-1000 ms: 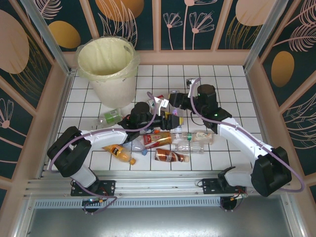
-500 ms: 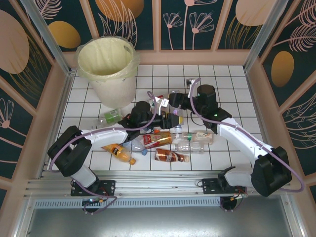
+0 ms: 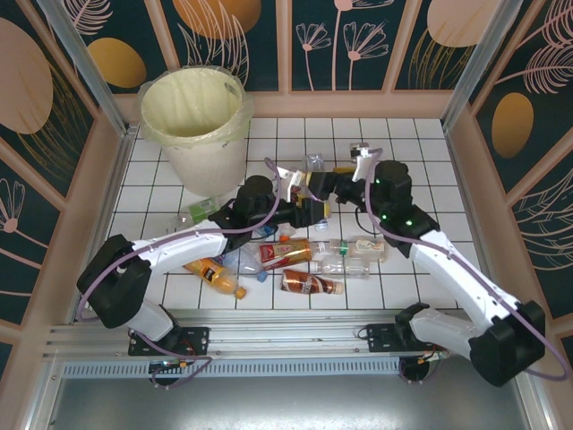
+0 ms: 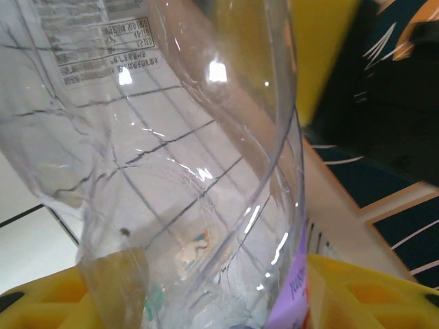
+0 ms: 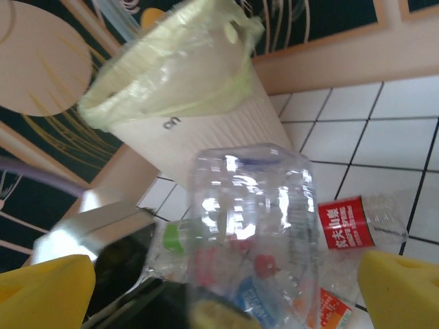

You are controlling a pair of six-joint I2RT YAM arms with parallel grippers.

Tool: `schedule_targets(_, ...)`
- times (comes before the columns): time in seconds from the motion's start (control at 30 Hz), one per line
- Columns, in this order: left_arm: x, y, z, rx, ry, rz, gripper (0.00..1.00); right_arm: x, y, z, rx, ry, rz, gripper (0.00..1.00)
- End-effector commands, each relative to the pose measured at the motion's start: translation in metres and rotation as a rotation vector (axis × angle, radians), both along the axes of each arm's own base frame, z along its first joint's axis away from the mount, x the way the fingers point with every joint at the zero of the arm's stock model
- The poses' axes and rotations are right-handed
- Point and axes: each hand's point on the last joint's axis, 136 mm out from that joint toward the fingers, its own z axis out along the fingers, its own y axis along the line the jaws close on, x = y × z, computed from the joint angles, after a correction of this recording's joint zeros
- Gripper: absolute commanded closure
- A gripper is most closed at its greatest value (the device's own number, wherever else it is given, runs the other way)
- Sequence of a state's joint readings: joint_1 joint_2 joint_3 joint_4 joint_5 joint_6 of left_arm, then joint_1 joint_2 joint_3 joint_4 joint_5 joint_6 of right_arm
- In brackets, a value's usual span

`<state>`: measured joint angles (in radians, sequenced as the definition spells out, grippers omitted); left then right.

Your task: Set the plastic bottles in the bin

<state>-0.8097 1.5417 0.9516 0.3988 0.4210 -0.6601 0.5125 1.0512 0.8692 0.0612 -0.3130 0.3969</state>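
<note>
Clear crinkled bottle (image 4: 171,171) clamped between yellow pads (image 4: 357,295) of left gripper (image 4: 206,295), arm stretched across white tiles (image 3: 412,143). Right gripper (image 5: 226,288) splayed wide around bottle, not touching. Ribbed cream bin (image 5: 178,130), bag-lined, back left

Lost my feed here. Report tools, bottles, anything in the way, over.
Left tool shut on clear bottle. Right tool open, pads off it. Bin upright, far left. Loose bottles scattered on tiles below.
</note>
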Motion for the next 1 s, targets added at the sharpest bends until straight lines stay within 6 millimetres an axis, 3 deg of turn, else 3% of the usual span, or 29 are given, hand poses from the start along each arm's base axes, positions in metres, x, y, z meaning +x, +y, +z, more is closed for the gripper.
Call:
schedule_targets(0.0,0.009,0.006,0.016,0.048,-0.053,0.026,0.42,-0.022,-0.003,0.009,-0.011,-0.048,0.048,0.01)
schedule_targets(0.3,0.04,0.036,0.049,0.158,-0.128,0.112,0.42,-0.067,-0.018,0.029,-0.043,-0.123,0.121,0.01)
schedule_targets(0.47,0.065,0.059,0.085,0.212,-0.214,0.187,0.42,-0.088,-0.019,0.031,-0.054,-0.141,0.189,0.01)
schedule_targets(0.7,0.104,0.097,0.144,0.307,-0.36,0.351,0.41,-0.093,-0.021,0.032,-0.054,-0.142,0.19,0.01)
schedule_targets(0.97,0.15,0.155,0.187,0.388,-0.431,0.541,0.41,-0.091,-0.022,0.037,-0.042,-0.152,0.176,0.01)
